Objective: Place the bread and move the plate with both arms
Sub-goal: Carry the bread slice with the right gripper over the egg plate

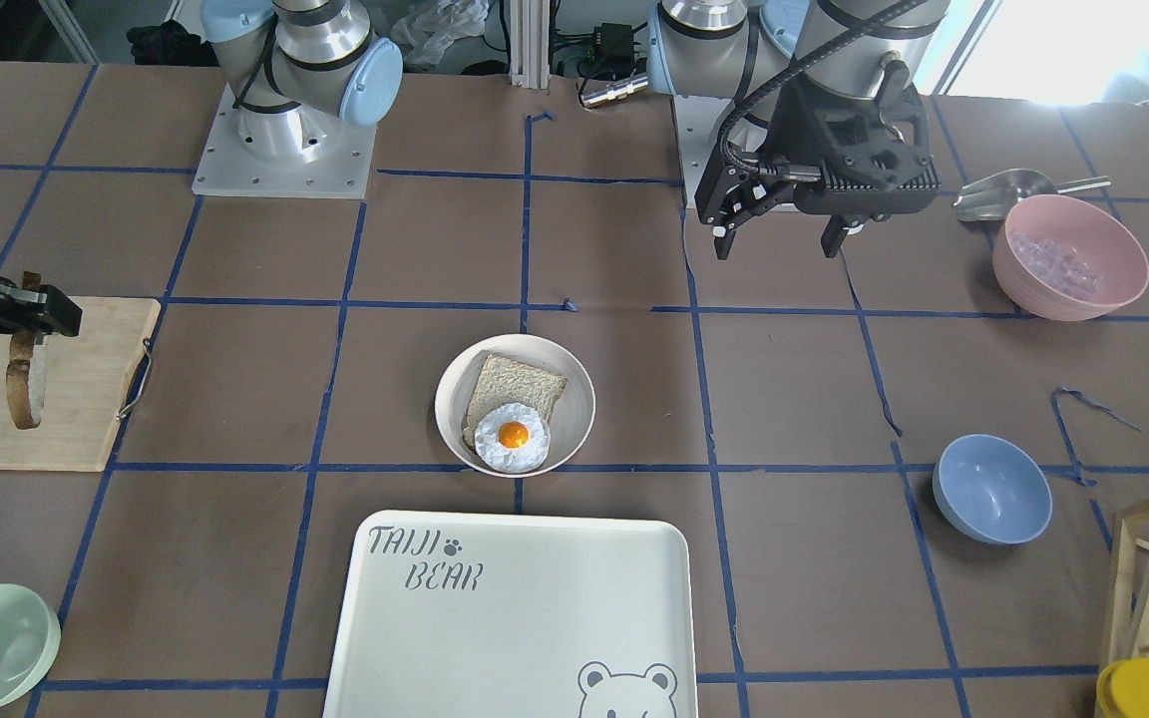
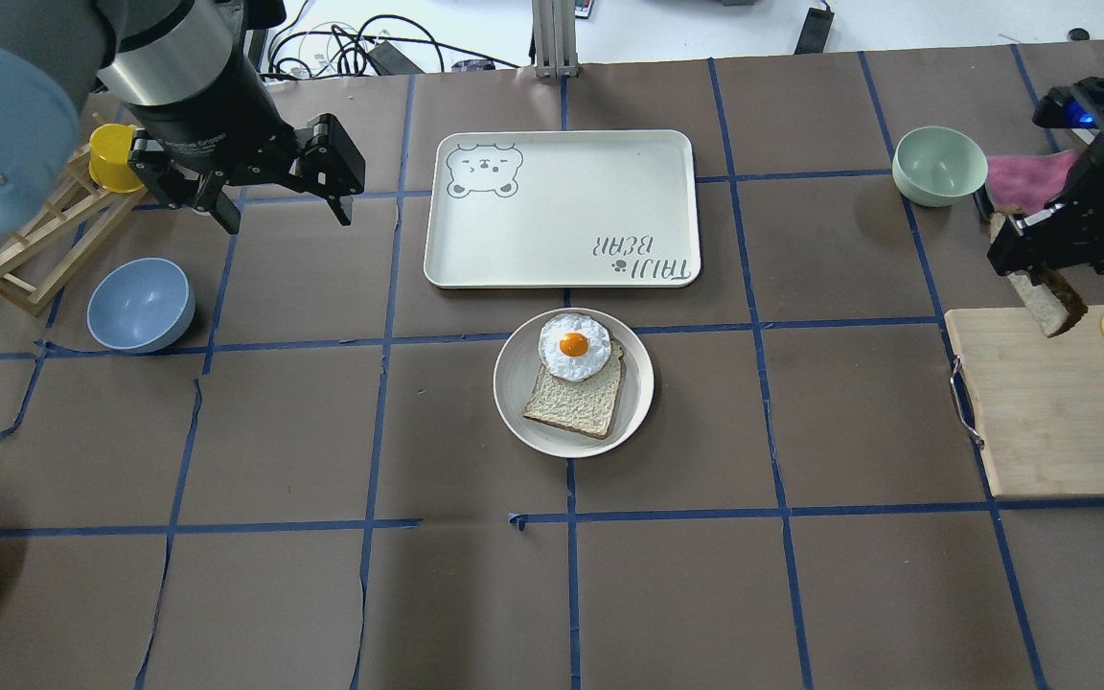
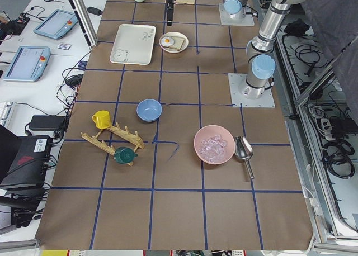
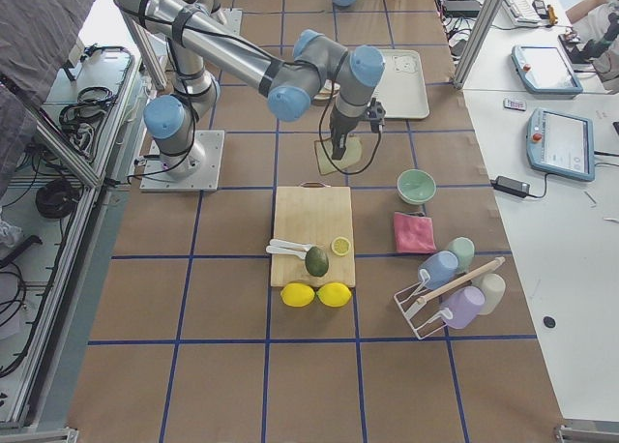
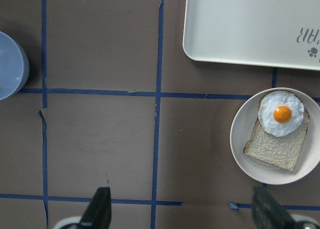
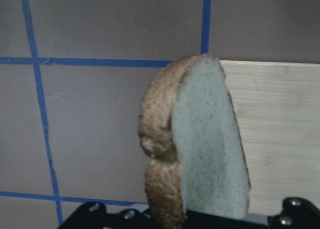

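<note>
Left gripper (image 2: 287, 220): jaws spread, empty, raised well left of the plate (image 2: 514, 381). Right gripper (image 2: 1039, 276): clamped on the bread (image 2: 1050, 305), raised well right of it.

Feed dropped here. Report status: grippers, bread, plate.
Left gripper open, empty. Right gripper shut on bread, held above cutting board edge. Plate mid-table, holding tan slice and fried egg. No obstacle seen between.

Open table (image 2: 801, 422) between bread (image 2: 1048, 303) and plate (image 2: 514, 374)
</note>
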`<state>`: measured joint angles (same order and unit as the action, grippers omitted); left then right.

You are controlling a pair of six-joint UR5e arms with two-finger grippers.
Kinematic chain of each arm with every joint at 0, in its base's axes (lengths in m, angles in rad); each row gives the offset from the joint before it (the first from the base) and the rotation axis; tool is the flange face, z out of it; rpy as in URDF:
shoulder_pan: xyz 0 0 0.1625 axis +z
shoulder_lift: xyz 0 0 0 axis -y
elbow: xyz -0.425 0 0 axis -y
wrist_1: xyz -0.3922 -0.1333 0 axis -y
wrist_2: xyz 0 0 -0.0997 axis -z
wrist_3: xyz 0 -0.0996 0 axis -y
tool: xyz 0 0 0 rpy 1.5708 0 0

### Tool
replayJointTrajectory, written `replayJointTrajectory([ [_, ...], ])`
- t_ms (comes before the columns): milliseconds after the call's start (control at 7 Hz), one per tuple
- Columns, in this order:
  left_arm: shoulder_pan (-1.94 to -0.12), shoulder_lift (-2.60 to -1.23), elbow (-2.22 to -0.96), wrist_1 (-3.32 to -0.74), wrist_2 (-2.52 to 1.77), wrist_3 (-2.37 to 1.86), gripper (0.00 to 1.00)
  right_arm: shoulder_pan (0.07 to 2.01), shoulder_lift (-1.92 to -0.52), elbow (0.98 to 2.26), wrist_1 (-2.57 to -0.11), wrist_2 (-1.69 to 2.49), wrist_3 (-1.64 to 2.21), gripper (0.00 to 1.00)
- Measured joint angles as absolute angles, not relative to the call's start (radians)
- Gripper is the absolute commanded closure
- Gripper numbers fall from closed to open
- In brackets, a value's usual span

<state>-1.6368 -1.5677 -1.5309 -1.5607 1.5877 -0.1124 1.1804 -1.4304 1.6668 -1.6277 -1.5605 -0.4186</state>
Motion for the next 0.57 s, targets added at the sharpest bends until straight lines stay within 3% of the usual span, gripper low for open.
replayJointTrajectory([
  [571,-1.637,-1.568,-1.531,-1.561,1.588,-0.112,0.00,1.623,-1.416,1.608,-1.628,-1.382,0.132,1.00],
])
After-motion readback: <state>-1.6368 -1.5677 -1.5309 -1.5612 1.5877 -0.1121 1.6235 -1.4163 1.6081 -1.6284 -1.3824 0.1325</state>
